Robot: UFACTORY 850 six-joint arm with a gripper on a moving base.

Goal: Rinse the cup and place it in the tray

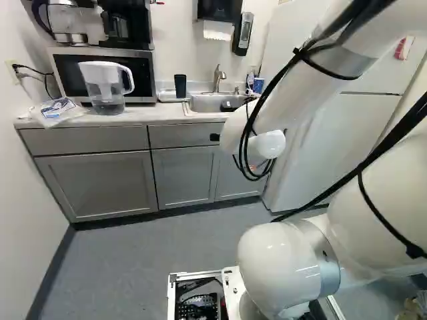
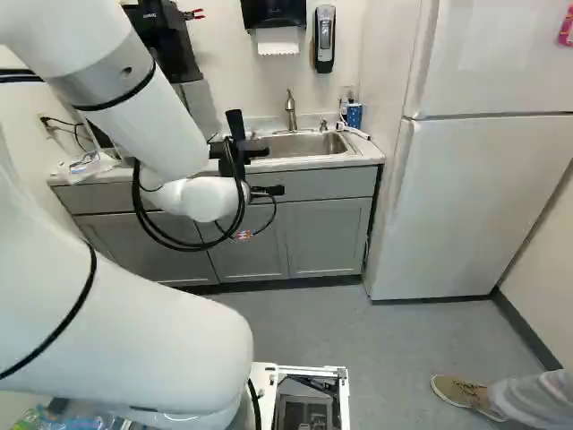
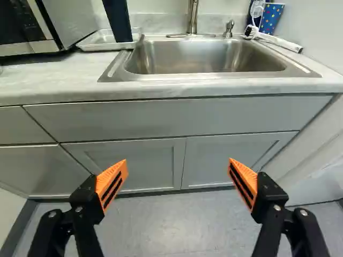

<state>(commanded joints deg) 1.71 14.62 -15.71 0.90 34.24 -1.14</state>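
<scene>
The pale grey stone-look tabletop bears a silver-and-black microwave, white-lidded clear pitcher, clear plastic bag, shallow whitish tray and inset steel sink.

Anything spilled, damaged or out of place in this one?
No spill or damage shows. The cup stands in the tray. Just untidy: a crumpled plastic bag lies on the counter beside the pitcher, and a brush lies loose beside the sink.

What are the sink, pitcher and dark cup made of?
The sink looks like brushed stainless steel, from its soft metallic sheen. The pitcher is probably plastic: see-through body, white top. The cup is smooth and dark; plastic or coated metal, I can't say which.
</scene>
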